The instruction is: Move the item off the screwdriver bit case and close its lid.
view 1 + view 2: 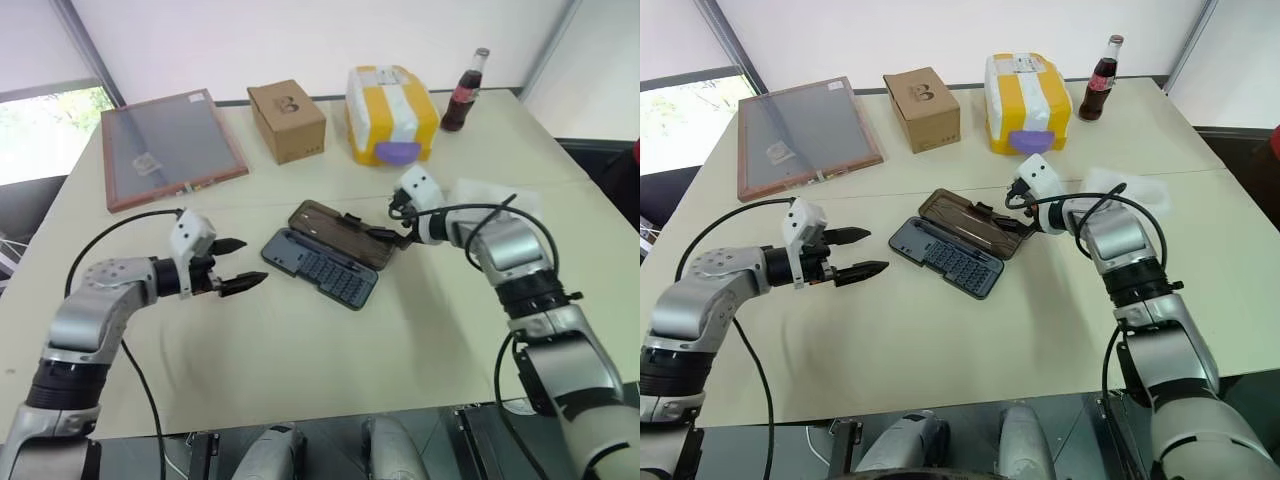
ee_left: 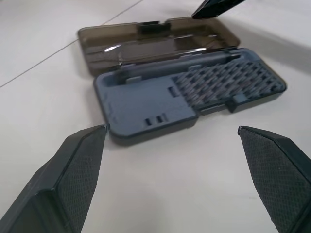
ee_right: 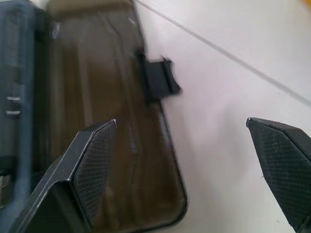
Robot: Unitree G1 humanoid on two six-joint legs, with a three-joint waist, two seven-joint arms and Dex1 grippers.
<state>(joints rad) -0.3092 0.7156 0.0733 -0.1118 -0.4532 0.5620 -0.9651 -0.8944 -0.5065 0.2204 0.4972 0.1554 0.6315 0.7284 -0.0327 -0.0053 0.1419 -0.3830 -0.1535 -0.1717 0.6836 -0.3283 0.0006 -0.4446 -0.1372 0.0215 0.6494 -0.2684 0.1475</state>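
Note:
The screwdriver bit case (image 1: pixel 322 266) lies open mid-table, its dark grey-blue base showing rows of bits (image 2: pixel 221 85). The smoky-brown lid (image 1: pixel 340 232) lies flat behind the base, its black latch tab (image 3: pixel 158 80) at the outer edge. My right gripper (image 1: pixel 400 224) stands open just over the lid's right end, beside the latch tab. To the left of the case, my left gripper (image 1: pixel 252 263) is open, pointing at it with a gap between them. The white item (image 1: pixel 492 194) rests on the table behind my right arm, off the case.
At the back stand a wood-framed panel (image 1: pixel 170 148), a brown cardboard box (image 1: pixel 287 120), a yellow and white container (image 1: pixel 392 112) and a cola bottle (image 1: pixel 466 92). The pale table (image 1: pixel 300 360) runs bare in front of the case.

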